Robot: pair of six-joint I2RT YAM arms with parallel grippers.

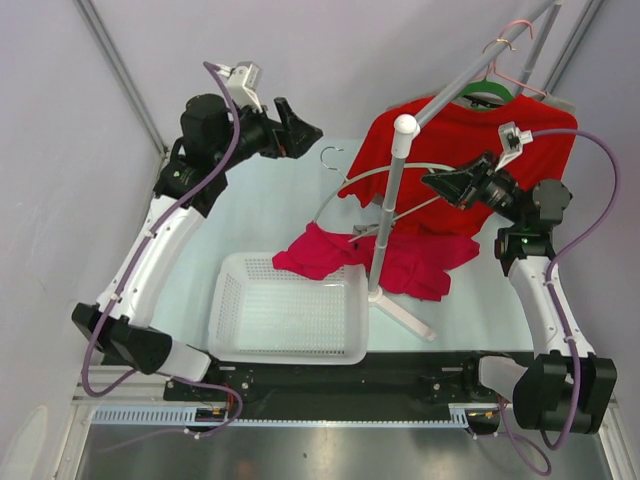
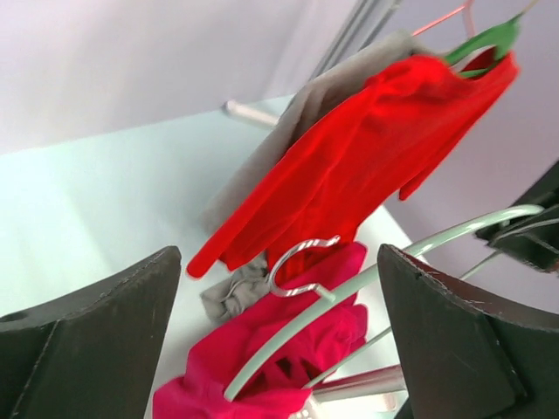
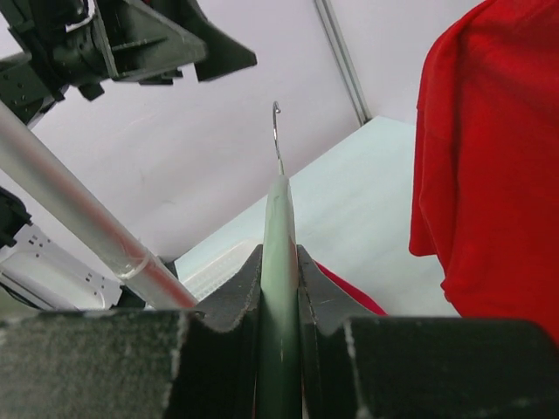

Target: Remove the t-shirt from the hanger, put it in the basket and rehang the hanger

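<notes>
The right gripper [image 3: 279, 262] is clamped on the arch of the grey hanger [image 2: 454, 230]. The left gripper [image 1: 305, 125] hovers spread wide near the hook. The crimson t-shirt [image 1: 318, 250] lies heaped between the white basket [image 1: 290, 320] and the rack pole [image 1: 392, 210], clear of the hanger's low end. Pulling may strike the pole. The scarlet t-shirt [image 1: 470, 140] hangs behind.

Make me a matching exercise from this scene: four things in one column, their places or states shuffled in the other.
Column one
1. crimson t-shirt
2. grey hanger
3. scarlet t-shirt
4. left hand

Column two
A. open, holding nothing
B. hanging on a green hanger from the rail
C. heaped on the table by the white basket
D. clamped in the right hand

Pairs: 1-C, 2-D, 3-B, 4-A
</notes>
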